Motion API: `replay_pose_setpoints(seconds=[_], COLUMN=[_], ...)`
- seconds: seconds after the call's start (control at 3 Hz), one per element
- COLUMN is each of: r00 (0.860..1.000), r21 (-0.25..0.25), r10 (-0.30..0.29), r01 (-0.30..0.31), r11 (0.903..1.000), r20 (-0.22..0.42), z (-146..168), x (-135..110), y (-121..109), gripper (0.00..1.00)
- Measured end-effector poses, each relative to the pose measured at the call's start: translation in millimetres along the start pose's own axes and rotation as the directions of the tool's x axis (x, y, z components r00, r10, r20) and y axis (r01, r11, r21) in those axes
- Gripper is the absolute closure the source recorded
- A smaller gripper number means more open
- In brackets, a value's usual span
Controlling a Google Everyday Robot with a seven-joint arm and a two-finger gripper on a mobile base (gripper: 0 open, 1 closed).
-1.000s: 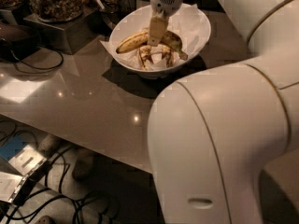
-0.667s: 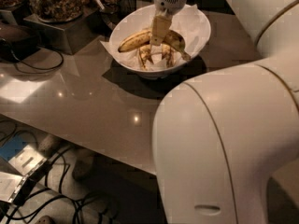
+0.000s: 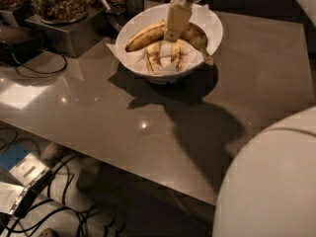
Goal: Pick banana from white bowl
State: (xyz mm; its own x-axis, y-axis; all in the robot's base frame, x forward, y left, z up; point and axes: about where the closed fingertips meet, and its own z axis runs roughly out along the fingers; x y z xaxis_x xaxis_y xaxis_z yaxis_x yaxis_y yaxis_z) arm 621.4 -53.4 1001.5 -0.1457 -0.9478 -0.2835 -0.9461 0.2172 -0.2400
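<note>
At the far left edge a dark device (image 3: 11,36) is seen on the table (image 3: 148,122), with a black cable (image 3: 47,65) looped beside it. Just to its right a glass jar of brownish snacks (image 3: 57,1) is set on a metal box (image 3: 69,33). Below the table edge, at the lower left, a tangle of cables (image 3: 74,216) and a blue item (image 3: 12,157) are seen on the floor.

Further right, near the table's far side, the white bowl (image 3: 213,26) is placed, lined with white paper (image 3: 114,50) that sticks out over its left rim. The banana (image 3: 145,37) is held up over the bowl by the gripper, curving from the left rim to the right, where its dark stem reaches over the rim. Two slimmer bananas (image 3: 154,58) are laid in front of it, side by side.

The gripper (image 3: 172,37) is rising from the bowl, and its beige tip is seen against the middle of the banana. It is closed, and the banana is grasped. A broad shadow (image 3: 202,127) is cast on the table in front of the bowl. The lower right corner is filled by the robot's white body (image 3: 269,181)
</note>
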Motion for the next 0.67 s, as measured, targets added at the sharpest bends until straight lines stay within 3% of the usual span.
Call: replay_pose_setpoints(seconds=[0.67], r00=[1.0], r21=[-0.027], r10=[0.011], r01=[-0.011], r11=[0.9996], r20=[0.01], z=[-15.9], x=[13.0], y=[23.6], gripper=[1.0])
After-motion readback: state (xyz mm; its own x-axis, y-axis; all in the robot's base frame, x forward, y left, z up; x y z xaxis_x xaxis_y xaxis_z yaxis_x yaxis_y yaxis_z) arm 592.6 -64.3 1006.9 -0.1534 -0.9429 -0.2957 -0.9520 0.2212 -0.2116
